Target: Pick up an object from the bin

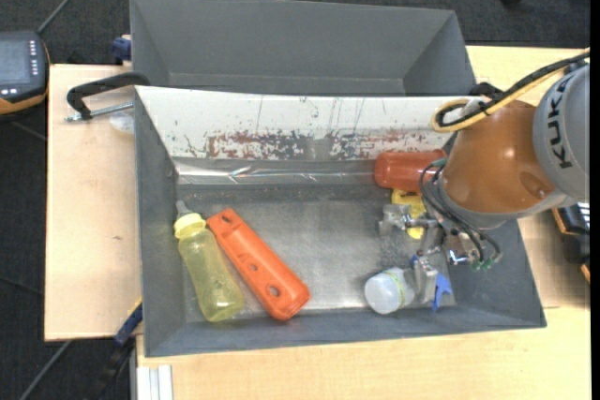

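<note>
Lying closest to the front wall of the bin [150, 295], on the right side of the floor, is a whitish rounded thing [383, 292]. Its pale, blunt end faces left. Its long axis seems to run left to right, rising slightly toward the gripper [424, 272], which hangs just beside and partly over its right end. Whether the gripper is open or closed, and whether it has hold of anything, cannot be told, because its lower parts and cables [459, 248] crowd together there.

Well apart, in the front left corner, a translucent yellow bottle [210, 281] lies flat with its cap toward the back wall. Just beside it on the right, an orange elongated piece [258, 265] runs diagonally from back left to front right.

Farther back on the right, a small yellow thing [406, 199] sits against the robot's wrist parts. Behind it, a red thing [405, 170] rests at the foot of the back wall. The robot's orange cover [497, 164] hides the right end of the red thing and much of that corner.
</note>
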`<state>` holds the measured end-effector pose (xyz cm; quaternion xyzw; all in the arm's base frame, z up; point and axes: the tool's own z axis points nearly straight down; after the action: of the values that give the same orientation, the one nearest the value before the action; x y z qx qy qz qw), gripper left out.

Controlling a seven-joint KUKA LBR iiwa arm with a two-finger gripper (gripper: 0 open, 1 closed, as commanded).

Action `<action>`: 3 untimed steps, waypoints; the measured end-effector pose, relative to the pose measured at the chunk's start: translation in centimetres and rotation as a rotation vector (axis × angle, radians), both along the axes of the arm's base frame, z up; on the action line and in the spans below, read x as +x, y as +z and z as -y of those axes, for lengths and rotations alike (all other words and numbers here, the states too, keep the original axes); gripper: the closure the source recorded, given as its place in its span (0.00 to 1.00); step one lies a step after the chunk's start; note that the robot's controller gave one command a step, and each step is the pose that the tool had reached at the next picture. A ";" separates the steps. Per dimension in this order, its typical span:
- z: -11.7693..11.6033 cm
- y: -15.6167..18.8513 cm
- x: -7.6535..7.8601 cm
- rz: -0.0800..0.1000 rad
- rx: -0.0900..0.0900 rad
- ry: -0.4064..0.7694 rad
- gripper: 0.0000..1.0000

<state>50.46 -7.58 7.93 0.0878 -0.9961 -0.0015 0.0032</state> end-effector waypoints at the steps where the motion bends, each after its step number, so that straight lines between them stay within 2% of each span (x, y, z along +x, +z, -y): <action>1: 2.4 -0.6 0.2 0.012 -0.001 0.114 0.00; 2: 4.1 -0.8 1.0 0.008 0.000 0.017 1.00; 3: 4.1 -0.8 1.0 0.008 0.000 0.017 1.00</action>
<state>51.50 -11.67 7.16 0.0965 -0.9953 -0.0013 -0.0006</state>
